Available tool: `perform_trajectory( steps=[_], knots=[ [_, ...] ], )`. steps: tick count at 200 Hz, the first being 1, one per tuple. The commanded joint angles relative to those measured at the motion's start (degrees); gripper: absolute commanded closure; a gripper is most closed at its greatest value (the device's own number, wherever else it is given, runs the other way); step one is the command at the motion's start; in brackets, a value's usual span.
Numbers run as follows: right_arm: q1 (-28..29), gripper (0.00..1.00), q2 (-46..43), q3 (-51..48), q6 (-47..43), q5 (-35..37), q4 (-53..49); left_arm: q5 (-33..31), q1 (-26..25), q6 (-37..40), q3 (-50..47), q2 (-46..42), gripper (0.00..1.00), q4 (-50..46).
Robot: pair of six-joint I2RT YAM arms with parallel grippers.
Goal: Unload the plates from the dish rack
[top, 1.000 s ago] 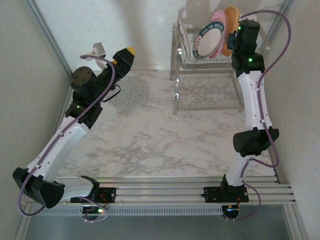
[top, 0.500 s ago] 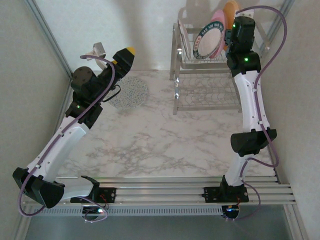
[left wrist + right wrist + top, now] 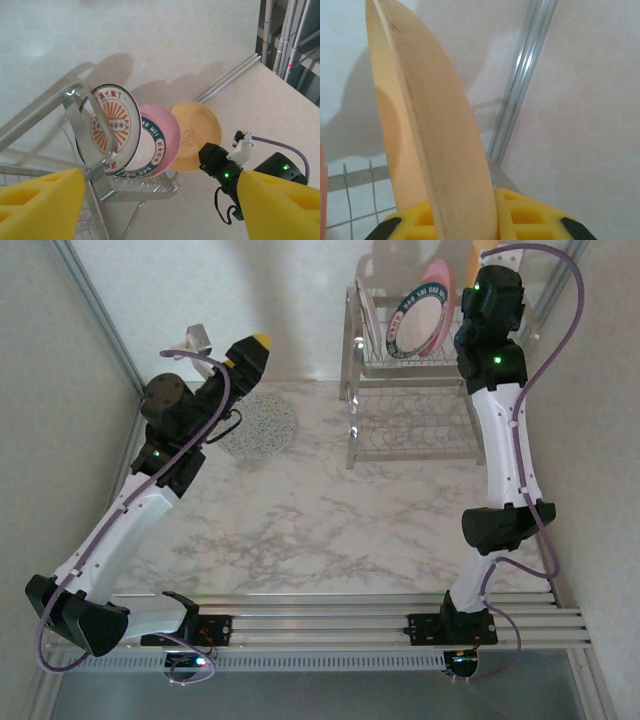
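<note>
The right pincer [image 3: 470, 219] is closed on the rim of the round tan-orange plate [image 3: 420, 125]. Its yellow pads [image 3: 530, 212] press on both faces, so the plate stands on edge and cannot swing. I think holding by the rim is the only way here, because the plates stand close together in the slots.

In the left wrist view this plate is at the end of the row, just beside the round pink plate [image 3: 167, 127]. I cannot tell if its lower edge is free of the wires. After the pink one come the white plate with dark teal rim [image 3: 150, 155] and the maroon-rimmed plate with orange centre [image 3: 107, 127]. They all stand upright in the upper basket of the two-tier shiny chrome wire dish rack [image 3: 415, 400].

The left pincer [image 3: 258, 342] is wide open and holds nothing. It hangs well apart from the rack, near the round grey-speckled plate [image 3: 258, 425] that lies flat on the marble-patterned table [image 3: 320, 520]. Probably unloaded plates go there, so the tan-orange one must be carried across.
</note>
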Motion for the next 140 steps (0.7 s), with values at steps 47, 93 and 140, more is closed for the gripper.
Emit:
perform_trajectory(
  steps=[47,93,140],
  knots=[
    [0.55,1.00,-11.82,-1.50,-0.58,0.44,10.15,4.08,-2.73,1.99,5.79,2.32,0.20,3.97],
    [0.53,1.00,-19.91,-8.02,5.25,-7.48,13.30,5.98,-4.44,2.95,9.16,4.74,0.19,3.85],
    [0.53,1.00,-26.76,-15.43,16.27,-23.60,14.10,7.96,-6.09,3.94,13.01,7.81,0.18,2.86]
  ],
)
